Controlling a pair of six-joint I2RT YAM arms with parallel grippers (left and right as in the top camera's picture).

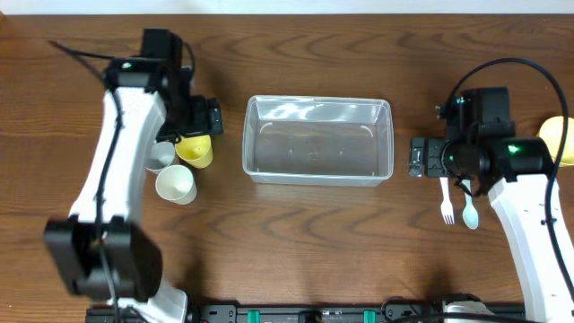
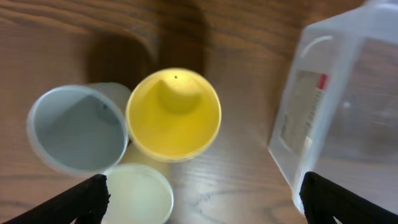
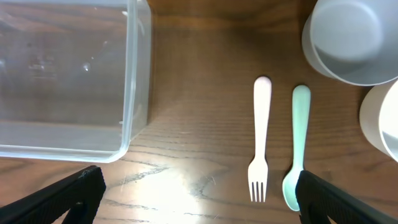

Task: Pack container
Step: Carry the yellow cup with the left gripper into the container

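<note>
Dark wood-grain table (image 1: pixel 296 233) fills the scene. Nearest the front edge on the right we see a fork (image 1: pixel 446 202) and a spoon (image 1: pixel 469 208) lying side by side, close but apart, heads toward that edge. On the left, three cups stand upright in a tight cluster: the cream cup (image 1: pixel 176 184) nearest, with the grey cup (image 1: pixel 160 155) and the yellow cup (image 1: pixel 195 151) just behind it, pressed close together. The left gripper (image 2: pixel 205 202) hangs above these cups, its fingers spread wide and released, grasping nothing. The right gripper (image 3: pixel 199 193) is likewise released, jaws wide apart, over bare wood between the container's right end and the fork.

We find the container (image 1: pixel 318 139) in the middle of the table, between the two arms, upright with its mouth up and its long side running left to right; the wood grain shows through its clear walls. The cups stand just off its left end. Beyond the fork and spoon handles, the right wrist view gives us a grey bowl (image 3: pixel 348 37) and a cream bowl (image 3: pixel 382 118), near each other. At the far right, a yellow bowl (image 1: pixel 558 135) shows partly behind the right arm.
</note>
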